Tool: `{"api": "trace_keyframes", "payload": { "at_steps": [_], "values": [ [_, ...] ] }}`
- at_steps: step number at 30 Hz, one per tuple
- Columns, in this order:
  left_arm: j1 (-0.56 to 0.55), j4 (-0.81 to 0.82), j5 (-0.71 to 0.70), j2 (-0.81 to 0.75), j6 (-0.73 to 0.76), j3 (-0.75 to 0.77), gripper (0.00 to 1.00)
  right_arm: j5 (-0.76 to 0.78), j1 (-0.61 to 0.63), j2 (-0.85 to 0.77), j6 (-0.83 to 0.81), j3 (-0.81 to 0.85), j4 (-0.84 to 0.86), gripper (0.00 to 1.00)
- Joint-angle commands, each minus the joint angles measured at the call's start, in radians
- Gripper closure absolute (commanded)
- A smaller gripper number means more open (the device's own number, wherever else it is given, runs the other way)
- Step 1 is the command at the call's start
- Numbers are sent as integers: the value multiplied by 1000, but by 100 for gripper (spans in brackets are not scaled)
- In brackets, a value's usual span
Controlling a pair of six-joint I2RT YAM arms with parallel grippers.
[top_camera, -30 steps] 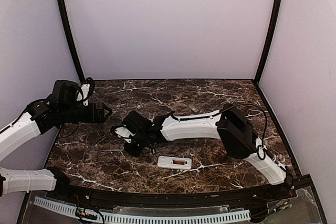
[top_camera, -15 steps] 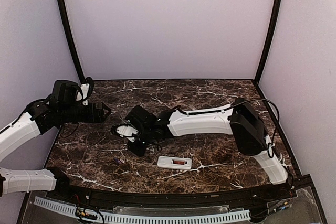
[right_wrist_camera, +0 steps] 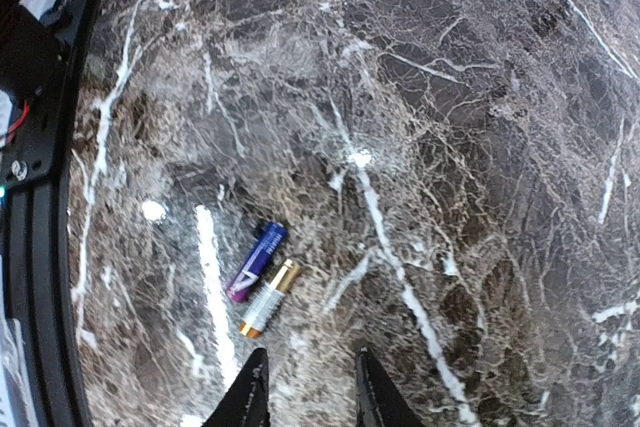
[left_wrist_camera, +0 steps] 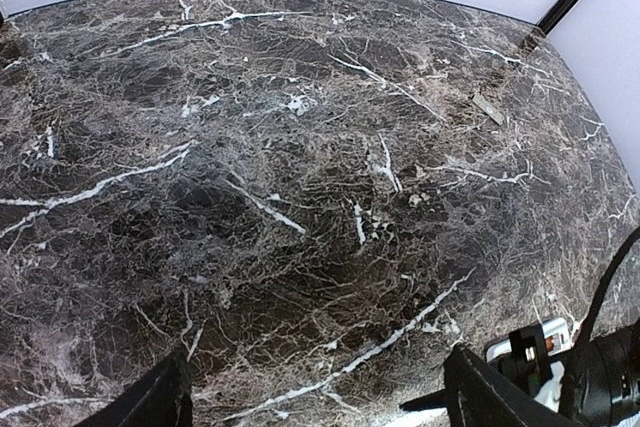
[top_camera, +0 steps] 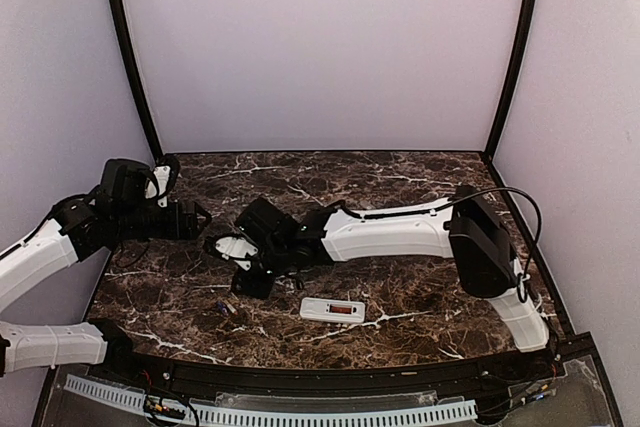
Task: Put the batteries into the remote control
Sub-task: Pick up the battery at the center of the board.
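Note:
The remote control (top_camera: 333, 310) lies flat near the front of the marble table, a white handset with a reddish-orange mark in its recessed bay. Two batteries lie side by side on the marble to its left, one blue-purple (right_wrist_camera: 257, 261) and one silver and gold (right_wrist_camera: 269, 297); the top view shows them as a tiny pair (top_camera: 226, 307). My right gripper (right_wrist_camera: 310, 389) hovers just short of them, slightly to their right, jaws a narrow gap apart with nothing between; from above it (top_camera: 250, 285) sits above the pair. My left gripper (left_wrist_camera: 320, 407) hangs open wide over bare marble.
A small flat grey cover piece (left_wrist_camera: 488, 109) lies far back on the table toward the right. Part of the right arm's wrist (left_wrist_camera: 560, 367) shows at the lower right of the left wrist view. The table's dark front edge rail (right_wrist_camera: 40, 147) runs close to the batteries.
The right arm has drawn up, lifting its gripper away from the batteries. The left arm has sunk slightly.

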Motion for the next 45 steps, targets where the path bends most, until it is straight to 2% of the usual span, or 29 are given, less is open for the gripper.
{"api": "trace_keyframes", "payload": {
  "at_steps": [1, 9, 18, 26, 33, 39, 45],
  "values": [
    [8, -2, -12, -19, 3, 0, 14, 3, 34, 38, 73, 19, 78, 69],
    [8, -5, -17, -9, 16, 11, 14, 150, 74, 145, 128, 109, 18, 65],
    [8, -6, -19, -13, 23, 11, 14, 175, 80, 179, 147, 125, 7, 69],
    [8, -8, -23, -15, 29, 12, 14, 273, 76, 210, 133, 143, -34, 75],
    [8, -21, -30, -26, 35, 18, 14, 282, 56, 211, 129, 148, -103, 80],
    [8, -38, -43, -35, 49, 29, 13, 244, 49, 198, 82, 152, -261, 82],
    [8, -31, -47, -20, 60, 33, 13, 147, 45, 217, 28, 164, -311, 93]
  ]
}}
